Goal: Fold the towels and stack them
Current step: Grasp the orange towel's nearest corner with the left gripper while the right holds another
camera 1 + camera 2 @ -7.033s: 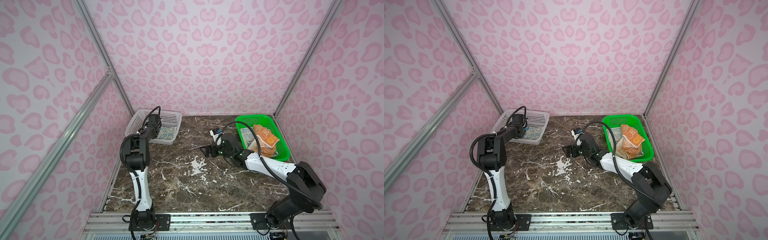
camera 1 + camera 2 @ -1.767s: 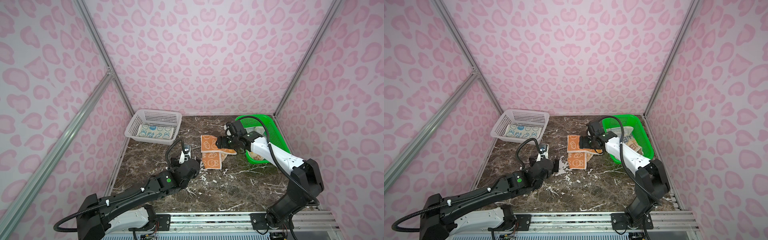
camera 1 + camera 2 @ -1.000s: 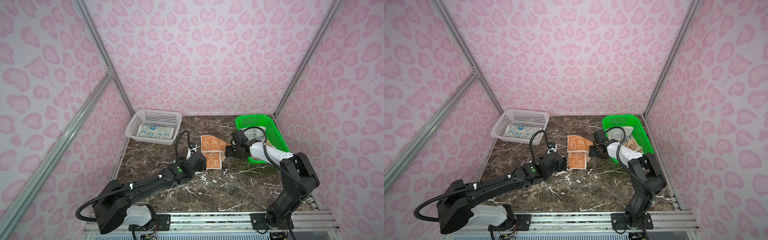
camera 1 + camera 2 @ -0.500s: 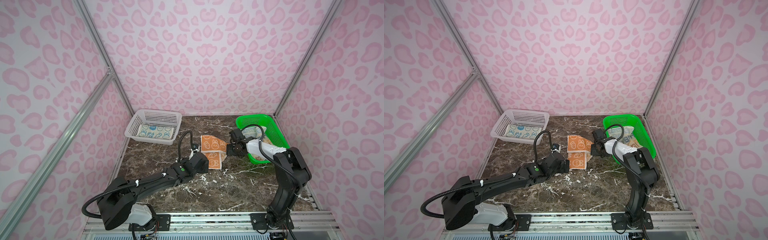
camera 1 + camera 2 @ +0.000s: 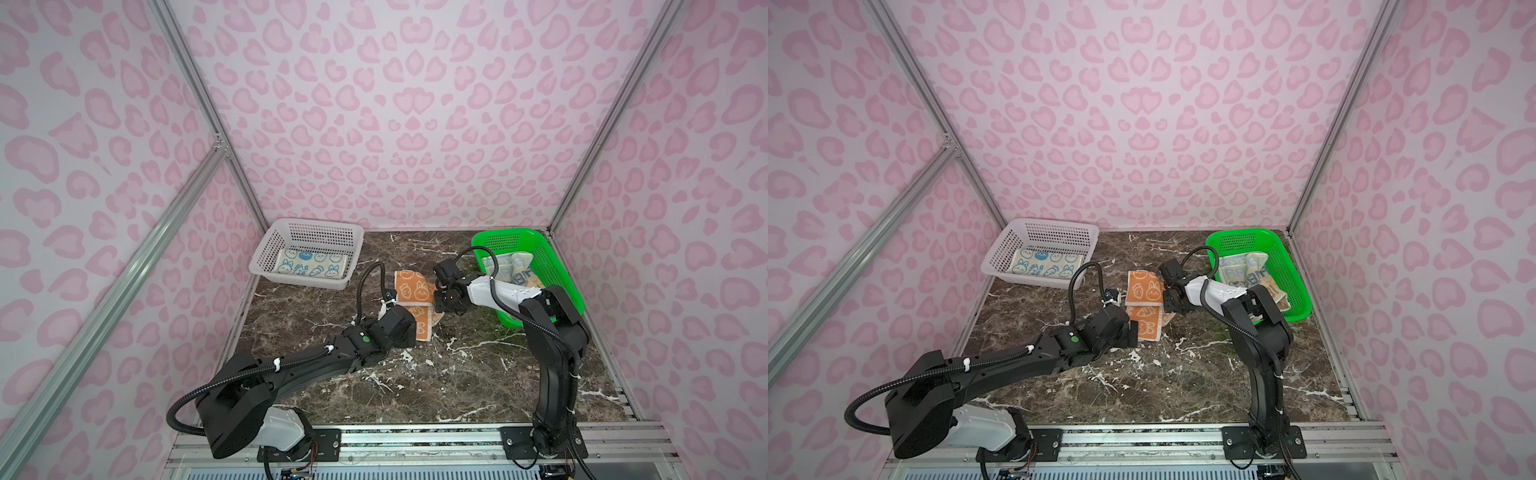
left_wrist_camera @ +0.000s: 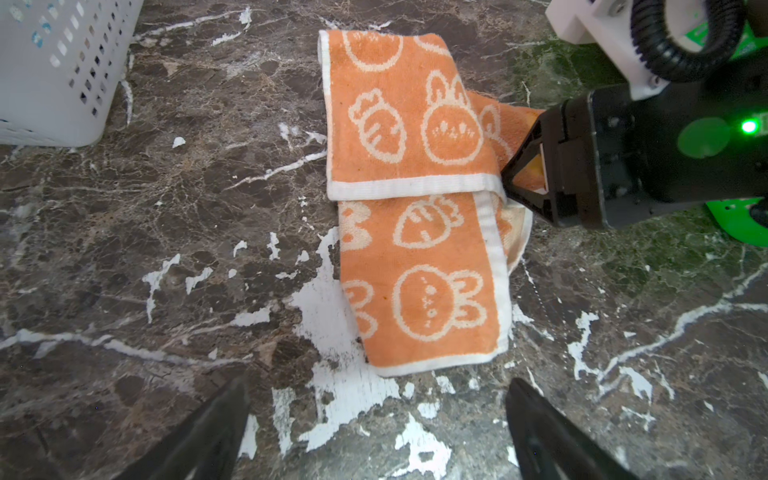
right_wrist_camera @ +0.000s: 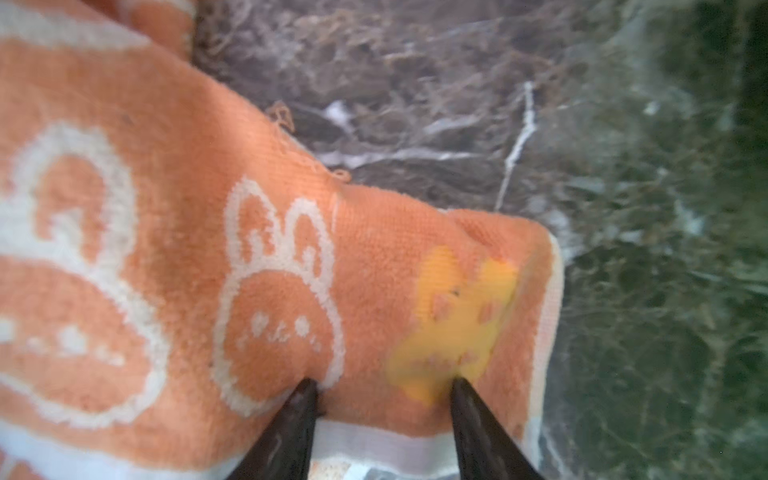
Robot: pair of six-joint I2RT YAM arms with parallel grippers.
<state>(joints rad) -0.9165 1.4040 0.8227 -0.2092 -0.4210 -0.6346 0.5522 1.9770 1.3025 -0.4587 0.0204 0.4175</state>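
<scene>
The orange towel (image 5: 411,289) lies on the marble table (image 5: 415,374) between the white basket (image 5: 307,232) and the green basket (image 5: 552,266), partly folded, its far half lapped over the near half. The left gripper (image 6: 378,380) hovers with its fingers spread wide, wider than the towel's near hem, which lies just ahead of the tips and untouched. The right gripper (image 7: 382,384) sits at the towel's right edge, with both fingertips (image 7: 307,390) set down on the cloth and a gap between them; I cannot tell whether they have pinched it. The right wrist view alone shows a yellow patch (image 7: 453,316) just beside one tip. Both top views also show a cream folded towel (image 5: 1044,264) in the white basket and crumpled towels (image 5: 1246,270) in the green one.
</scene>
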